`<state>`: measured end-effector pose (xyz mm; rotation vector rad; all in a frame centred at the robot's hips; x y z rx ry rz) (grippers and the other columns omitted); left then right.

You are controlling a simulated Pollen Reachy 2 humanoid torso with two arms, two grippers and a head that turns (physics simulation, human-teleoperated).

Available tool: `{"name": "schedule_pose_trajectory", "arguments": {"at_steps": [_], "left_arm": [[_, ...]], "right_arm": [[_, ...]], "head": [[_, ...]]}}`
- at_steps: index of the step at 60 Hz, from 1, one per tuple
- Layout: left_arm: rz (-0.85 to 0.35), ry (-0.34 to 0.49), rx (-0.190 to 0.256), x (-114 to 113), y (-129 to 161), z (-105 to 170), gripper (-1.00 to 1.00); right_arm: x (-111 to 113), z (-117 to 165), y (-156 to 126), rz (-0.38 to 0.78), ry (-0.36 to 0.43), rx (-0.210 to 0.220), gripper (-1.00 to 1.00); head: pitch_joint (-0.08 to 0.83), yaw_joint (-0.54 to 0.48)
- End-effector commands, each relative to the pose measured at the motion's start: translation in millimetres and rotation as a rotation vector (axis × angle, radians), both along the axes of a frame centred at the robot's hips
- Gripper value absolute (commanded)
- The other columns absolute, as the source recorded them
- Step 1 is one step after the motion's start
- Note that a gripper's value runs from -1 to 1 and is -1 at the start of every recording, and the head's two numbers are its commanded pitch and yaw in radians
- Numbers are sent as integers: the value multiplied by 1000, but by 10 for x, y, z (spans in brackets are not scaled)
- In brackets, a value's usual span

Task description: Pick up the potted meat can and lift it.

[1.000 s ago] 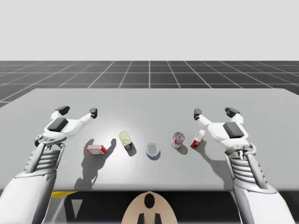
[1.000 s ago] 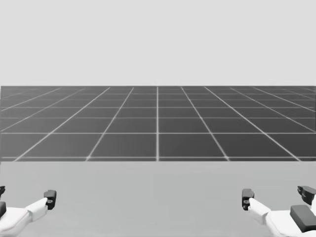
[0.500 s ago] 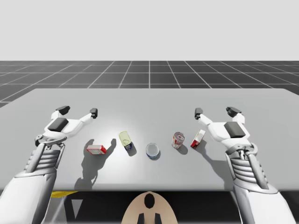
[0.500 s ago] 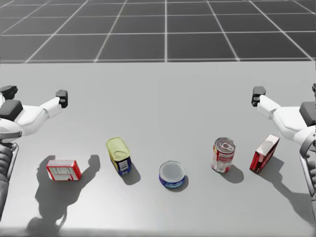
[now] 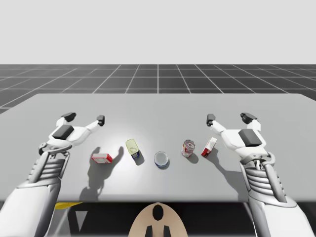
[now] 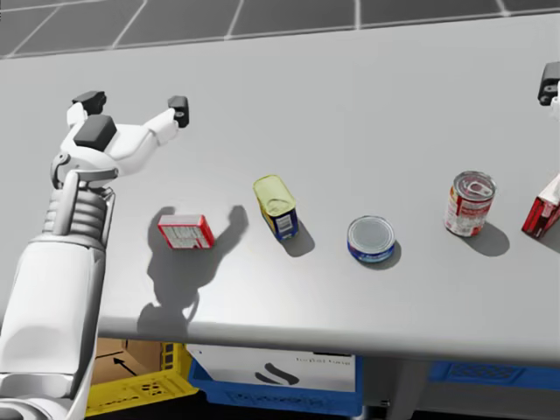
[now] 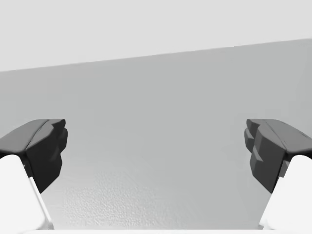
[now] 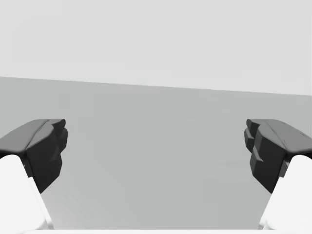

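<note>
The potted meat can (image 5: 132,149) (image 6: 276,206) is a small rectangular can with a yellow top and blue sides, upright near the table's front, left of centre. My left gripper (image 5: 84,118) (image 6: 133,103) hovers open, behind and to the left of the can, well apart from it. In the left wrist view, bare table lies between the open gripper's (image 7: 156,151) fingers. My right gripper (image 5: 228,118) is open at the right side, far from the can, with one fingertip (image 6: 549,84) at the head view's edge. The right wrist view has the open gripper (image 8: 156,151) over bare table.
A flat red box (image 5: 101,158) (image 6: 185,232) lies left of the can. To its right stand a low blue round tin (image 6: 371,239), a red-and-white can (image 6: 470,203) and an upright red box (image 6: 542,206). Crates (image 6: 271,389) sit under the table's front edge.
My head has turned down and to the left, bringing the table's front edge and my left arm into view. Both arms have barely shifted.
</note>
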<state>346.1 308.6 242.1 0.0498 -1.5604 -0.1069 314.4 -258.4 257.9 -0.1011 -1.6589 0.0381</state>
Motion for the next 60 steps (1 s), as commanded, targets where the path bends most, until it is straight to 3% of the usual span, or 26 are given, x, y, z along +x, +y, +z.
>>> {"name": "schedule_pose_trajectory", "arguments": {"at_steps": [1, 8, 14, 16, 21, 23, 31, 35, 60], "left_arm": [[-47, 21, -22, -65, -71, 54, -1000], [-111, 72, -61, -219, -142, 170, -1000], [-191, 203, -41, -354, -175, 256, -1000], [-278, 269, -40, -409, -179, 286, -1000], [-396, 332, 19, -504, -172, 304, -1000], [-457, 382, 68, -537, -160, 299, -1000], [-643, 527, 140, -630, -111, 245, -1000], [-731, 581, 150, -654, -90, 210, -1000], [-885, 667, 194, -500, -396, -125, -1000]], "right_arm": [[0, 0, 4, -1, -1, 1, -1000], [4, -5, 8, -2, 1, 1, -1000], [6, -10, 11, -2, 4, 1, -1000], [8, -14, 16, -2, 6, 0, -1000], [14, -21, 18, -3, 8, -1, -1000], [17, -24, 17, -4, 10, -1, -1000], [22, -28, 18, -6, 12, -2, -1000], [29, -31, 17, -6, 13, -2, -1000], [45, -28, -1, -2, 13, 1, -1000]], "head": [[702, 191], [690, 200], [675, 218], [669, 223], [664, 229], [664, 230], [661, 235], [660, 239], [661, 242]]}}
